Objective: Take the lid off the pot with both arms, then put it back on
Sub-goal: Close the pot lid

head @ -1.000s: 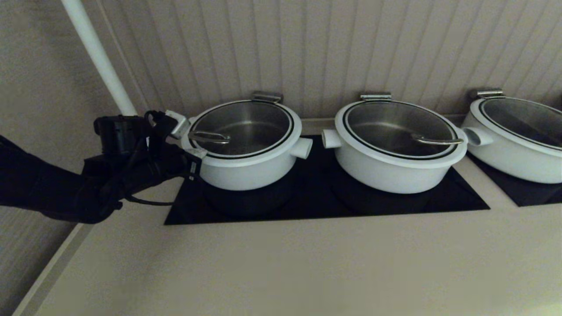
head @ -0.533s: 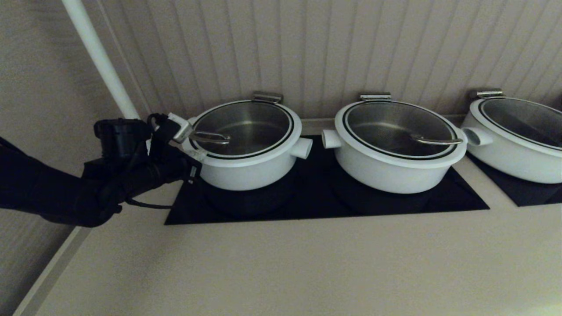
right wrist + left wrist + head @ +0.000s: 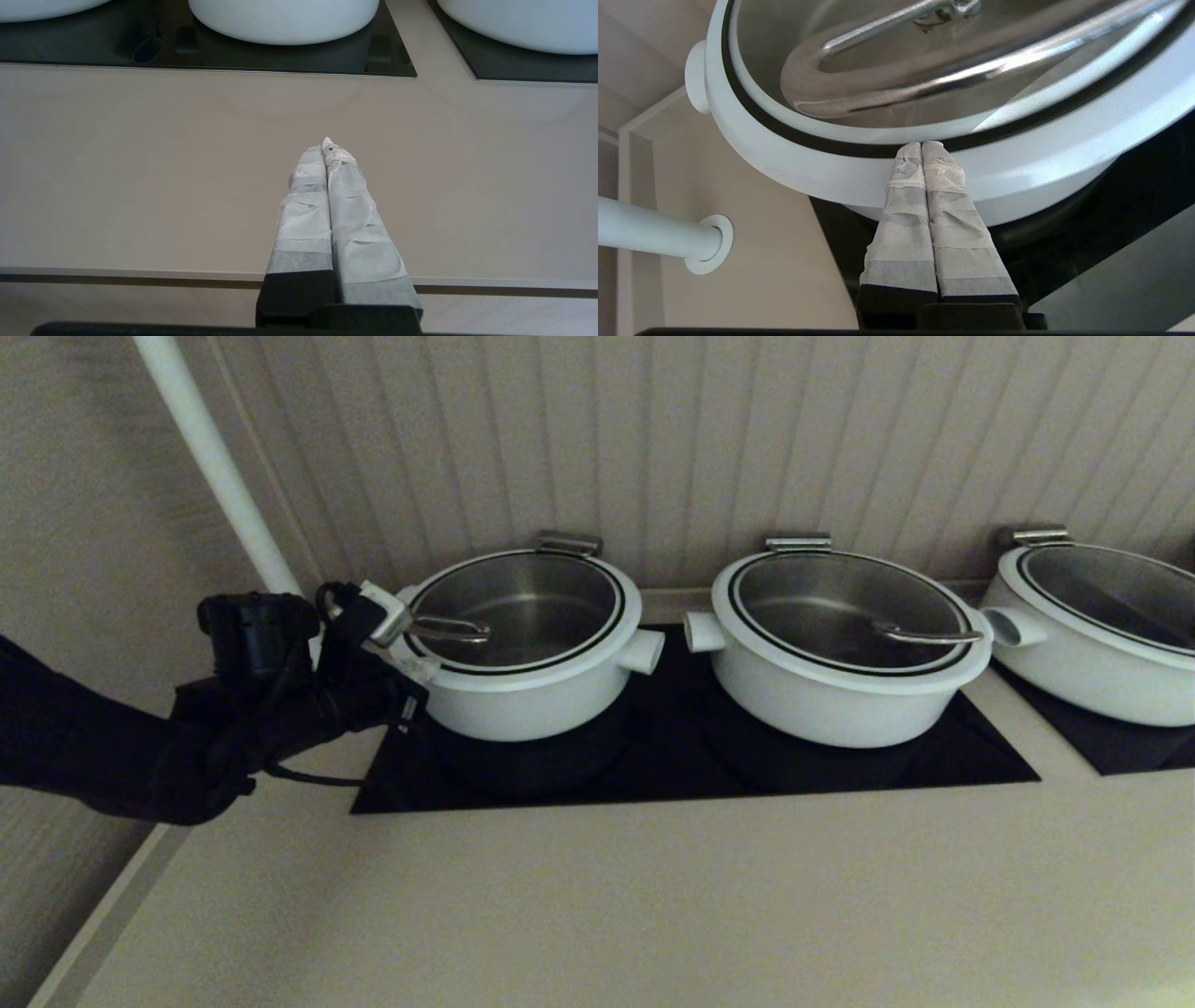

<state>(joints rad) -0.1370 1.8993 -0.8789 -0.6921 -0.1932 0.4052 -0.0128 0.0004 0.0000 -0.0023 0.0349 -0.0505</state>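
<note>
Left wrist view: left gripper (image 3: 921, 145), clenched empty at lid (image 3: 822, 154) rim, should open before grasping the handle (image 3: 887, 88).

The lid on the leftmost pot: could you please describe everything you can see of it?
The lid is round clear glass with a wide white rim and a thin black ring. It sits closed and level on the pot, whose steel inside shows through it. A steel loop handle lies off-centre near its left edge. The left gripper, fingers pressed together and empty, has its tips at the white rim beside that handle; actual contact is unclear.
</note>
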